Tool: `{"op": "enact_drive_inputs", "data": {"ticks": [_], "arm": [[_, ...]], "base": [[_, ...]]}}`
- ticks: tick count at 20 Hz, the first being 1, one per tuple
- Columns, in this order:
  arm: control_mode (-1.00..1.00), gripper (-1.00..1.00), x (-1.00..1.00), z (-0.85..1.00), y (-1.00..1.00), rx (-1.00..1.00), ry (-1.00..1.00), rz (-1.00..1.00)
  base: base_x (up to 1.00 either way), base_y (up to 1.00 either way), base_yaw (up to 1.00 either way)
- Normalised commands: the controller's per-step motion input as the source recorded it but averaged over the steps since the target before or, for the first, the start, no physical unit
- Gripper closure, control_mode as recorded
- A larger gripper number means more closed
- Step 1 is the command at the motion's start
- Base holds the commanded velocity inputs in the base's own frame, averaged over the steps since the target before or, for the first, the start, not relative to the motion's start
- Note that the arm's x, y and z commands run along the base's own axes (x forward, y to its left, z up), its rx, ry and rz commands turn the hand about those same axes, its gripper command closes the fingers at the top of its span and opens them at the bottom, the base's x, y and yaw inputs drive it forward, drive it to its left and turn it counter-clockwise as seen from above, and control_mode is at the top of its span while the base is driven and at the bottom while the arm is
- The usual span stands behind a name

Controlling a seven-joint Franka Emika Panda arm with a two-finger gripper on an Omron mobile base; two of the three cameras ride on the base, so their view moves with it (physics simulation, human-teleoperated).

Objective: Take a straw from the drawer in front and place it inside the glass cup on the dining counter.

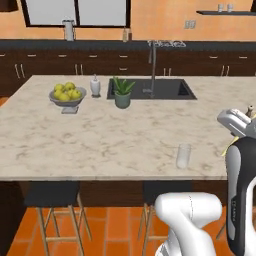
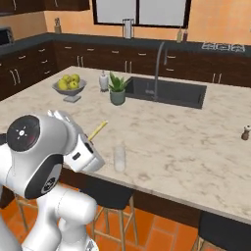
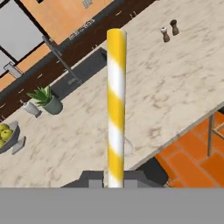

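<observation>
- On the dining counter [image 1: 100,140], going from the left, a grey bowl [image 1: 67,98] stood with yellow-green fruits [image 1: 66,92] heaped in it.
- Just to its right was a white dispenser bottle [image 1: 95,86], and then a potted plant [image 1: 122,93] near the left end of the dark sink [image 1: 165,89].
- A tall faucet [image 1: 152,65] rose at the near side of the sink.
- Far to the right, two small shakers [image 3: 169,30] stood close to each other, well apart from all the rest.
- Under the near edge of the counter were dark stools [image 1: 52,197] with wooden legs, on the orange tile floor.
- Nothing stood on the stone between the gripper and the cup.
- The arm was bent at the near edge of the counter, and the hand was held above the edge, pointing toward the far side.
- The gripper [image 3: 114,177] was clamped around the middle of the straw [image 3: 116,105], a yellow stick with white stripes.
- In the right base view the straw [image 2: 97,130] reached out of the hand, slanted up over the stone, just to the left of the cup.
- The glass cup [image 1: 183,155] stood upright near the front edge of the counter, and I could see nothing inside it; the straw was not in it.
</observation>
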Motion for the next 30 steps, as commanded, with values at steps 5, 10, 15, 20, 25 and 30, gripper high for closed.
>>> {"op": "enact_drive_inputs", "data": {"ticks": [5,10,15,20,25,30], "arm": [[1.00,1.00,0.00,0.00,0.00,0.00,0.00,0.00],[1.00,1.00,0.00,0.00,0.00,0.00,0.00,0.00],[-1.00,1.00,0.41,0.31,-0.01,0.00,-0.23,0.07],[-1.00,1.00,0.46,0.22,-0.01,0.00,-0.28,0.23],[-1.00,1.00,0.41,-0.01,0.00,0.00,-0.03,0.19],[-1.00,1.00,0.42,-0.20,0.00,-0.02,0.00,0.23]], "base": [[0.76,0.10,-0.27],[0.69,0.10,-0.23],[0.11,0.03,-0.03],[0.00,0.00,0.00],[0.00,0.00,0.00],[0.00,0.00,0.00]]}}
